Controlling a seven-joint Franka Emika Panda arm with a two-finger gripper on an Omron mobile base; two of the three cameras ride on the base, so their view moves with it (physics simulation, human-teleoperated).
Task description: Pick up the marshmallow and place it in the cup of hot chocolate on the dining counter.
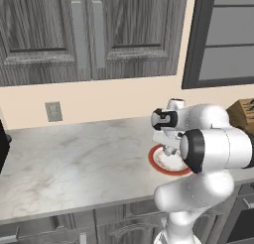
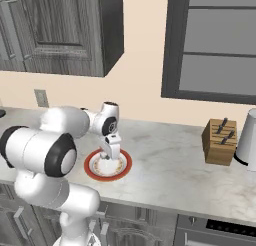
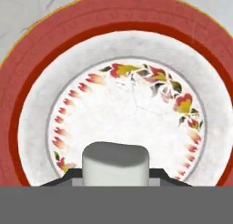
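Marshmallow gripped; plate beneath

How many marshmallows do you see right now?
1. The marshmallow sits between the tool's fingertips, just over the red-rimmed plate on the marble counter. The arm blocks part of the plate in both base views, so another could be hidden.

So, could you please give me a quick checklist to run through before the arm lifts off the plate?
1. Gripper shut on the marshmallow: ok.
2. Marshmallow centred between the fingertips: ok.
3. Marshmallow lifted off the plate: cannot tell.
4. Plate flat on the marble counter: ok.
5. Space above the plate free for lifting: ok.
6. Knife block well aside of the arm: ok.
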